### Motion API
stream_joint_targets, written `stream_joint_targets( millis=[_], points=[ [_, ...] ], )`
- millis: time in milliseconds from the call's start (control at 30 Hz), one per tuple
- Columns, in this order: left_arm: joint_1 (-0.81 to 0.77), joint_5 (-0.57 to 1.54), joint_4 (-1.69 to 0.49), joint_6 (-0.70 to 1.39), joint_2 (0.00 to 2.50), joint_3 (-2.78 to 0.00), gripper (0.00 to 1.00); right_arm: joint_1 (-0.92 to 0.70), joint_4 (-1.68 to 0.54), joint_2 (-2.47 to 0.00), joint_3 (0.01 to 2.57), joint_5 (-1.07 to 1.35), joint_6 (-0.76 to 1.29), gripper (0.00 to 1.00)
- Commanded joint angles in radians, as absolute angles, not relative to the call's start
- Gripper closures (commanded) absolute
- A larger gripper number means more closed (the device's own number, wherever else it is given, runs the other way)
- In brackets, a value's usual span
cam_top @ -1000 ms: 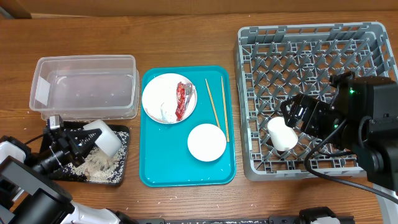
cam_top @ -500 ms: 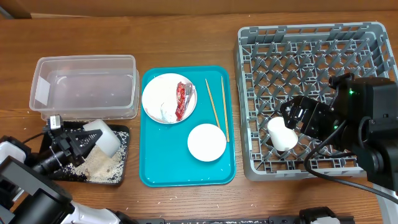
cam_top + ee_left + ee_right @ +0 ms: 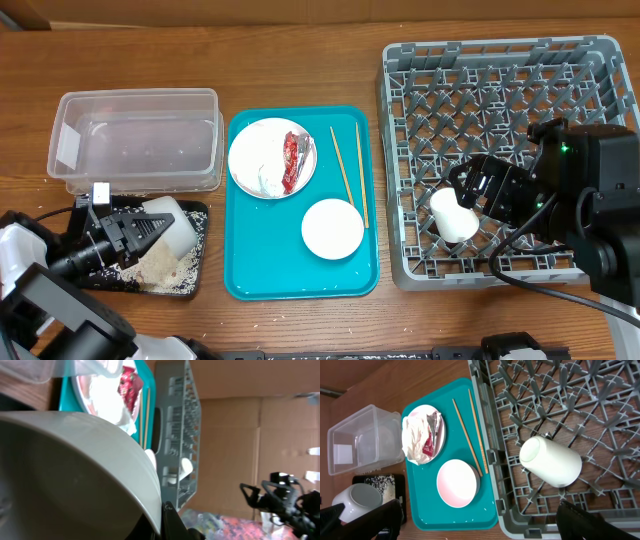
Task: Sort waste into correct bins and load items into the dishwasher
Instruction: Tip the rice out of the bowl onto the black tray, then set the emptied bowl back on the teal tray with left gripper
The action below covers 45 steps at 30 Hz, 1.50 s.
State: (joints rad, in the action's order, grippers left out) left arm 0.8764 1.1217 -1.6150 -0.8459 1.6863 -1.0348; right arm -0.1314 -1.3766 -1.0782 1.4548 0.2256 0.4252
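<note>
Left claw (image 3: 148, 226) grips a bowl (image 3: 178, 224), seemingly tilted; right claw (image 3: 472, 194) spread open.

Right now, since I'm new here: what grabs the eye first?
The bright teal tray mid-table, a red wrapper on its plate. Left, the left gripper holds a tilted bowl over the rice-strewn black tray; right, a white cup lies sideways in the grey rack.

My overhead camera looks straight down on the bench (image 3: 300, 50) from well above. It takes in everything from the clear tub (image 3: 135, 96) at 10 o'clock to the dish rack (image 3: 500, 47) at 3 o'clock. The left wrist camera is rolled sideways, pressed close to a bowl (image 3: 75, 470) that fills its 7 o'clock half. The right wrist camera looks down from nearer, over the dish rack. All 3 views share the teal tray (image 3: 250, 250) and dish rack.
</note>
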Motion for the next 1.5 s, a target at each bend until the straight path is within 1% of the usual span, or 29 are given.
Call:
stream_joint_targets(
  millis=[0, 67, 100, 133, 167, 233, 300, 333, 367, 400, 467, 500, 533, 567, 633, 667, 700, 767, 867, 900, 967, 1067, 1133, 1233, 1267, 1367, 1400, 1467],
  points=[
    [0.863, 1.07, -1.648, -0.822, 1.597, -1.049, 0.96, -0.128, -1.376, -1.076, 1.479, 0.23, 0.423, 0.0],
    [0.841, 1.037, -1.611, -0.762, 1.546, -1.05, 0.96, -0.128, -1.375, -1.076, 1.479, 0.23, 0.423, 0.0],
    [0.828, 0.983, -1.56, -0.658, 1.518, -1.05, 0.96, -0.128, -1.375, -1.076, 1.479, 0.23, 0.423, 0.0],
    [0.81, 0.949, -1.529, -0.6, 1.489, -1.049, 0.96, -0.128, -1.377, -1.076, 1.479, 0.23, 0.423, 0.0],
    [0.794, 0.94, -1.505, -0.587, 1.47, -1.049, 0.95, -0.128, -1.381, -1.076, 1.479, 0.23, 0.423, 0.0],
    [0.741, 0.851, -1.446, -0.418, 1.427, -1.052, 0.94, -0.128, -1.387, -1.076, 1.479, 0.23, 0.423, 0.0],
    [0.696, 0.775, -1.391, -0.358, 1.398, -1.052, 0.92, -0.128, -1.391, -1.076, 1.479, 0.229, 0.422, 0.0],
    [0.655, 0.723, -1.394, -0.234, 1.385, -1.06, 0.95, -0.128, -1.391, -1.076, 1.479, 0.23, 0.422, 0.0],
    [0.607, 0.758, -1.407, -0.257, 1.362, -1.068, 0.94, -0.128, -1.391, -1.076, 1.479, 0.229, 0.422, 0.0],
    [0.58, 0.717, -1.366, -0.212, 1.345, -1.069, 0.94, -0.128, -1.39, -1.076, 1.479, 0.229, 0.422, 0.0],
    [0.513, 0.552, -1.318, -0.062, 1.314, -1.069, 0.96, -0.128, -1.386, -1.076, 1.479, 0.229, 0.422, 0.0],
    [0.476, 0.538, -1.318, -0.056, 1.3, -1.069, 0.96, -0.128, -1.386, -1.076, 1.479, 0.229, 0.422, 0.0],
    [0.425, 0.533, -1.321, -0.048, 1.286, -1.069, 0.96, -0.128, -1.386, -1.076, 1.479, 0.229, 0.422, 0.0],
    [0.323, 0.496, -1.319, -0.006, 1.263, -1.069, 0.96, -0.128, -1.386, -1.076, 1.479, 0.229, 0.422, 0.0],
    [0.151, 0.363, -1.3, 0.097, 1.242, -1.069, 0.96, -0.128, -1.383, -1.076, 1.479, 0.229, 0.419, 0.0],
    [0.038, 0.283, -1.286, 0.159, 1.239, -1.069, 0.95, -0.128, -1.382, -1.076, 1.479, 0.227, 0.419, 0.0],
    [-0.131, 0.178, -1.254, 0.258, 1.244, -1.066, 0.94, -0.128, -1.378, -1.076, 1.479, 0.226, 0.419, 0.0],
    [-0.322, 0.069, -1.203, 0.371, 1.262, -1.064, 0.91, -0.128, -1.377, -1.076, 1.479, 0.226, 0.419, 0.0],
    [-0.578, -0.168, -1.141, 0.556, 1.343, -1.063, 0.87, -0.128, -1.379, -1.076, 1.479, 0.226, 0.42, 0.0],
    [-0.628, -0.215, -1.119, 0.592, 1.378, -1.063, 0.87, -0.128, -1.38, -1.076, 1.479, 0.226, 0.42, 0.0],
    [-0.699, -0.228, -1.06, 0.6, 1.481, -1.063, 0.87, -0.128, -1.38, -1.076, 1.479, 0.226, 0.419, 0.0],
    [-0.715, -0.215, -1.061, 0.651, 1.581, -1.063, 0.87, -0.128, -1.38, -1.076, 1.479, 0.226, 0.419, 0.0],
    [-0.715, -0.208, -1.067, 0.661, 1.584, -1.065, 0.83, -0.128, -1.38, -1.076, 1.479, 0.226, 0.419, 0.0],
    [-0.714, -0.18, -1.149, 0.67, 1.539, -1.133, 0.74, -0.128, -1.379, -1.076, 1.479, 0.226, 0.419, 0.0],
    [-0.711, -0.194, -1.192, 0.668, 1.507, -1.187, 0.6, -0.128, -1.378, -1.076, 1.479, 0.226, 0.419, 0.0],
    [-0.68, -0.242, -1.219, 0.637, 1.448, -1.279, 0.32, -0.128, -1.378, -1.076, 1.478, 0.226, 0.419, 0.0],
    [-0.633, -0.263, -1.186, 0.582, 1.424, -1.304, 0.27, -0.128, -1.378, -1.076, 1.479, 0.226, 0.419, 0.0],
    [-0.561, -0.259, -1.131, 0.534, 1.427, -1.304, 0.28, -0.128, -1.378, -1.076, 1.479, 0.226, 0.419, 0.0]
  ],
)
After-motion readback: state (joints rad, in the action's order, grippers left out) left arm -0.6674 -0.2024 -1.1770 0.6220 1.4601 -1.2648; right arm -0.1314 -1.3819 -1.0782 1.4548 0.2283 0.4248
